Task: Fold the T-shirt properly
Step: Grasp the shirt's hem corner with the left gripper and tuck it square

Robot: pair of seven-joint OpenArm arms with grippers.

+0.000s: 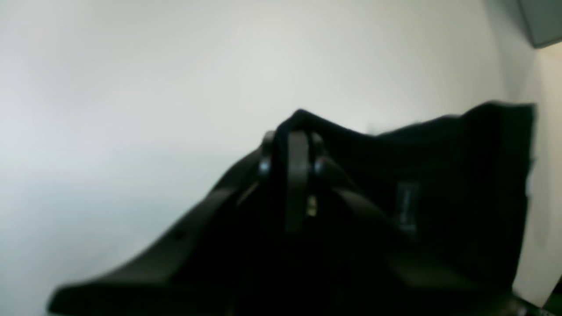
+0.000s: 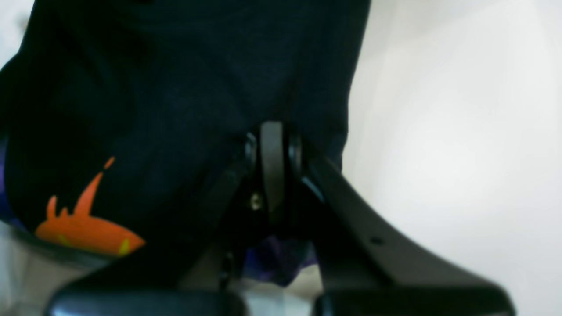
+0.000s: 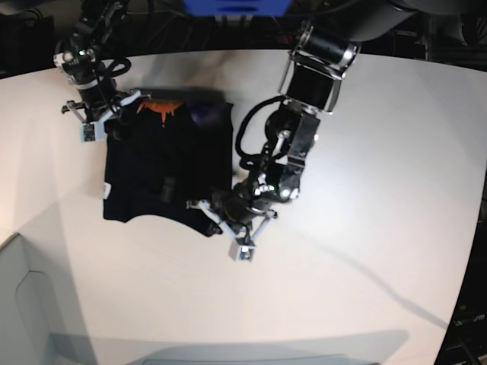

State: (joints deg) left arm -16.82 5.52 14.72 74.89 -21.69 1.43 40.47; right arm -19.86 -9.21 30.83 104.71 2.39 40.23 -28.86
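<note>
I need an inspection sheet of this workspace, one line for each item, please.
Surface: white table, bare around the cloth.
Job's things: black T-shirt, partly folded, orange print at its far edge.
Clutter: nothing seen.
End effectors: left end effector shut on the T-shirt's near corner; right end effector shut on the T-shirt's far edge.
Cables: black cable looped along the left arm.
Surroundings: blue object behind the table, dark background.

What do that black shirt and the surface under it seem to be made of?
The T-shirt looks like soft, matte knit cloth: it drapes and creases, with a flat orange print that seems inked on. The table looks like a smooth, hard white board, probably laminate or painted, with a faint sheen and soft shadows; the exact material cannot be told.
</note>
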